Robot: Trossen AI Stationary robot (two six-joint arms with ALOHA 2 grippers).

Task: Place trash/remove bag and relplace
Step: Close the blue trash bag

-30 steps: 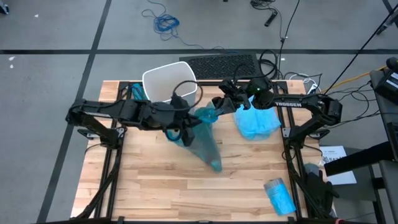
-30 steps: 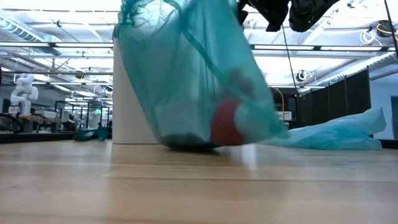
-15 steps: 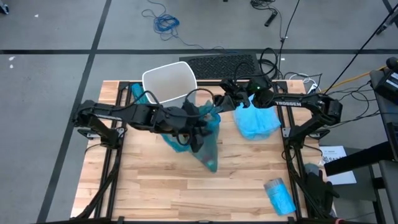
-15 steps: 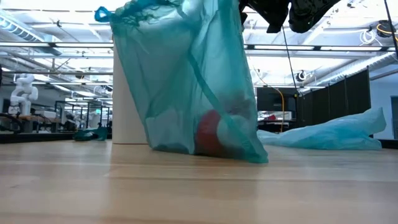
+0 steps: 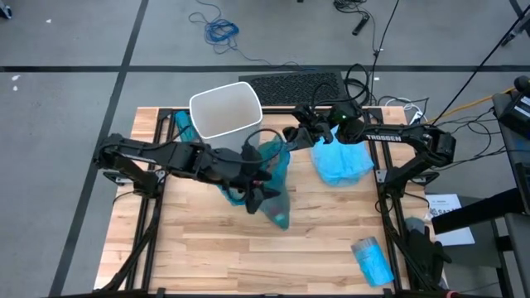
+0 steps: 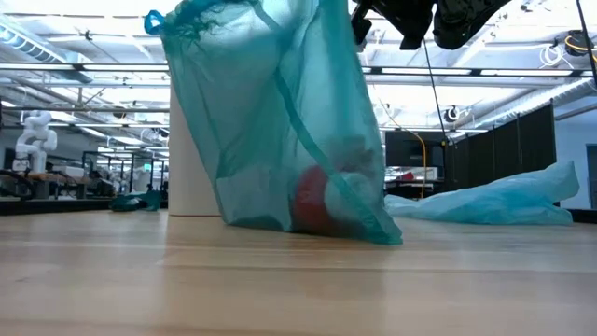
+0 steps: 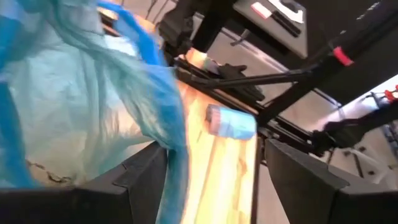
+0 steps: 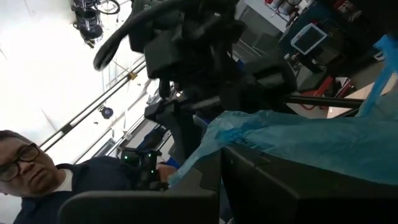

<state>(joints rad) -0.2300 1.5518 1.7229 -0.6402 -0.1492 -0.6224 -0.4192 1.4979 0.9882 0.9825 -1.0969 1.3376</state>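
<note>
Pale wood table first: the full teal bag stands on it mid-table, just in front of the white bin, its bottom resting on the boards. Through the film you can make out the trash, a red lump and pale shapes, settled low in the bag. A loose blue bag lies to the right, and a small blue roll near the front right corner. Your left gripper is at the bag's top, fingers partly open; your right gripper pinches the rim by the bin. To do this well, raise both together, keep the mouth gathered, and lift straight so nothing spills.
</note>
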